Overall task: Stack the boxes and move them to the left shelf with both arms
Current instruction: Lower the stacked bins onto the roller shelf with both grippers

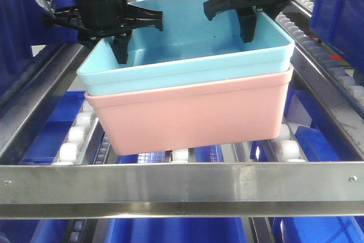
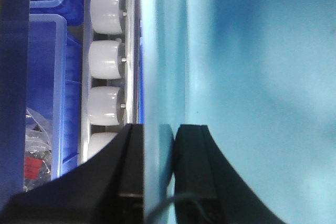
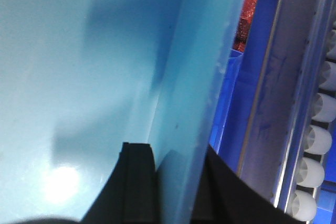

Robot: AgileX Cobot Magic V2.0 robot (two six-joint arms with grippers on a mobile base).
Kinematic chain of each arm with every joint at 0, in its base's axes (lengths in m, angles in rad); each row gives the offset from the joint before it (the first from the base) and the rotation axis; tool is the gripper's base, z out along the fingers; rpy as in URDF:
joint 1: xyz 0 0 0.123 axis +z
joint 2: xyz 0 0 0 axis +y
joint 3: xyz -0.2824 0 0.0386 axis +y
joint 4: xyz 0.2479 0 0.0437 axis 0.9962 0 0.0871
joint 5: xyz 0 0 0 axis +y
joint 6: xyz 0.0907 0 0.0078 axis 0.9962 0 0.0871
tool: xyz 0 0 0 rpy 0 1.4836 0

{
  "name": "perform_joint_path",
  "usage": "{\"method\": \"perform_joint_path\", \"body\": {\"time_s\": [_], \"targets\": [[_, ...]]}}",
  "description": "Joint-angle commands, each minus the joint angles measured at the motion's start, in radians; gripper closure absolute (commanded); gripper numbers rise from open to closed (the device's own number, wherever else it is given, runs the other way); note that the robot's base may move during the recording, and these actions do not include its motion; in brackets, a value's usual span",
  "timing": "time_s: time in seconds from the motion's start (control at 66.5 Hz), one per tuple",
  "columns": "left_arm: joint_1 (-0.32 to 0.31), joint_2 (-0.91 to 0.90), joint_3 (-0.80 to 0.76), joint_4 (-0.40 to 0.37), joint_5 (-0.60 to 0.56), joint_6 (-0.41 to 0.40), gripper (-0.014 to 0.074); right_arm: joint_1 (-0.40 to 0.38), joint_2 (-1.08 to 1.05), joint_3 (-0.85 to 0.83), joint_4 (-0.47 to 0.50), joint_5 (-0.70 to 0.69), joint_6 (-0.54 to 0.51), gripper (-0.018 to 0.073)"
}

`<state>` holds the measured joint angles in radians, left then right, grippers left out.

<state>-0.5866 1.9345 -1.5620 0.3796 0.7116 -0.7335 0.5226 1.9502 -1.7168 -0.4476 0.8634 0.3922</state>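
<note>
The light blue box (image 1: 187, 55) sits nested inside the salmon pink box (image 1: 193, 112). The stack is over the roller rails (image 1: 77, 135) of the left shelf, just behind its flat steel front crossbar (image 1: 182, 183). My left gripper (image 1: 108, 46) straddles the blue box's left wall, one finger inside and one outside. In the left wrist view the left gripper (image 2: 160, 127) is shut on that wall (image 2: 157, 51). My right gripper (image 1: 259, 21) clamps the right wall the same way, and in the right wrist view the right gripper (image 3: 178, 148) holds the blue wall (image 3: 194, 77) between its fingers.
Dark blue crates stand at the upper right (image 1: 341, 9) and under the rails (image 1: 57, 123). White rollers (image 2: 105, 61) run just left of the stack, others (image 3: 320, 140) to its right past a steel rail. A lower crate (image 2: 47, 77) holds bagged parts.
</note>
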Motion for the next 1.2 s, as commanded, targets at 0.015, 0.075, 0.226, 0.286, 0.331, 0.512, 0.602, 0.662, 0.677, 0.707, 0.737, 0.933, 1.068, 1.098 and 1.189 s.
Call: {"method": "perform_joint_path", "body": {"time_s": [0.015,0.075,0.226,0.286,0.331,0.512,0.602,0.662,0.677,0.707,0.737,0.933,1.068,1.098,1.189], "targets": [[-0.012,-0.03,-0.036,-0.022,-0.142,0.017,0.057,0.019,-0.053,-0.037,0.019,-0.097,-0.022,0.0453],[-0.014,-0.032,-0.036,-0.022,-0.142,0.016,0.0516,0.019,-0.056,-0.038,0.019,-0.086,-0.022,0.038],[-0.014,-0.045,-0.036,-0.022,-0.142,0.017,0.0332,0.019,-0.063,-0.038,0.019,-0.061,-0.02,0.0098],[-0.014,-0.051,-0.037,-0.022,-0.14,0.017,0.0242,0.019,-0.066,-0.038,0.019,-0.048,-0.02,0.0021],[-0.014,-0.053,-0.042,-0.022,-0.138,0.017,0.0192,0.019,-0.067,-0.038,0.019,-0.039,-0.016,-0.0027],[-0.014,-0.064,-0.066,-0.022,-0.057,0.017,0.0029,0.019,-0.077,-0.038,0.019,-0.01,-0.011,-0.0043],[-0.014,-0.066,-0.097,-0.022,0.016,0.017,0.0028,0.019,-0.089,-0.038,0.019,-0.01,-0.01,-0.0043],[-0.014,-0.066,-0.114,-0.022,0.058,0.018,0.0029,0.019,-0.099,-0.038,0.019,-0.007,-0.01,-0.0043],[-0.014,-0.066,-0.121,-0.022,0.068,0.018,0.0029,0.019,-0.103,-0.038,0.019,-0.006,-0.01,-0.0043],[-0.014,-0.066,-0.129,-0.022,0.085,0.02,0.0029,0.019,-0.11,-0.038,0.019,-0.003,-0.01,-0.0043],[-0.014,-0.068,-0.139,-0.022,0.102,0.024,0.0029,0.019,-0.114,-0.038,0.019,0.0,-0.01,-0.0043],[-0.014,-0.099,-0.177,-0.022,0.152,0.045,0.0029,0.019,-0.158,-0.038,0.019,0.016,-0.01,-0.0043],[-0.014,-0.139,-0.187,-0.026,0.179,0.076,0.0029,0.019,-0.194,-0.038,0.019,0.03,-0.01,-0.0022],[-0.014,-0.152,-0.187,-0.026,0.185,0.079,0.0029,0.019,-0.204,-0.038,0.019,0.038,-0.01,-0.0003],[-0.014,-0.182,-0.187,-0.028,0.206,0.099,0.003,0.019,-0.232,-0.038,0.019,0.047,-0.01,0.0078]]}}
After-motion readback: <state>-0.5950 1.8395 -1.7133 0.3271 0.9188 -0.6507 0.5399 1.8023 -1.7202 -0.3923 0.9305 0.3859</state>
